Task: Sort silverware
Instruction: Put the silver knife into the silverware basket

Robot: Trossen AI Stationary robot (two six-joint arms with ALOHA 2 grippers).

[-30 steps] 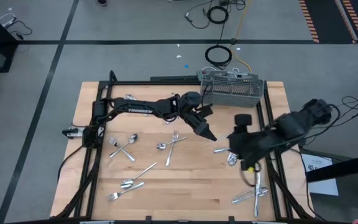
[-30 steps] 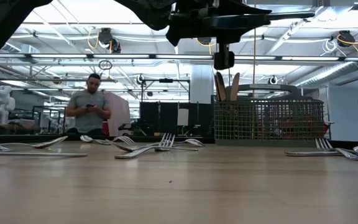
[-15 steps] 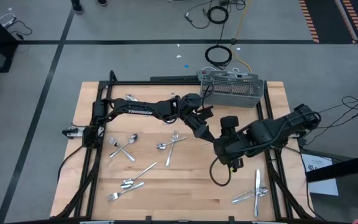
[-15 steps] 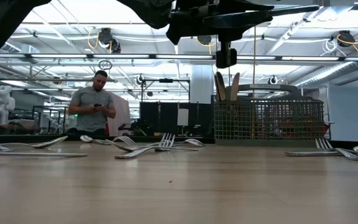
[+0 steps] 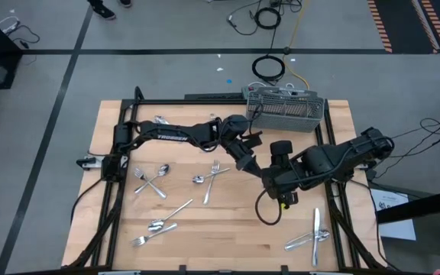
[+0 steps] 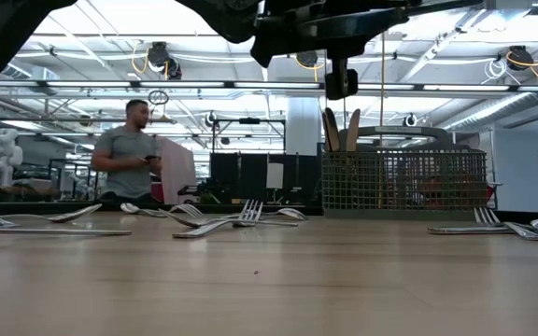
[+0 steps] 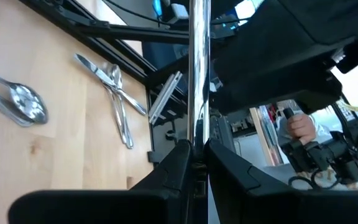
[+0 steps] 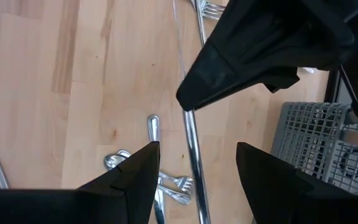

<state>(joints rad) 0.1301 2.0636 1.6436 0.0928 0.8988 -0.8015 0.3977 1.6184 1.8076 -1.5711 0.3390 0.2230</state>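
High view: my right hand (image 5: pixel 272 177) has swung in beside the left hand (image 5: pixel 260 169), its fingers spread. The left pinches a silver utensil (image 7: pixel 197 74), so I judge a handover is coming.

The wooden counter (image 5: pixel 228 221) holds scattered silverware (image 5: pixel 159 180) and a grey caddy (image 5: pixel 285 109), maybe 10 pieces.

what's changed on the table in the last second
The right hand swung inward from the table's right side, jaws open, to meet the left hand, which stays shut on a silver piece. The caddy and the loose silverware stayed put.
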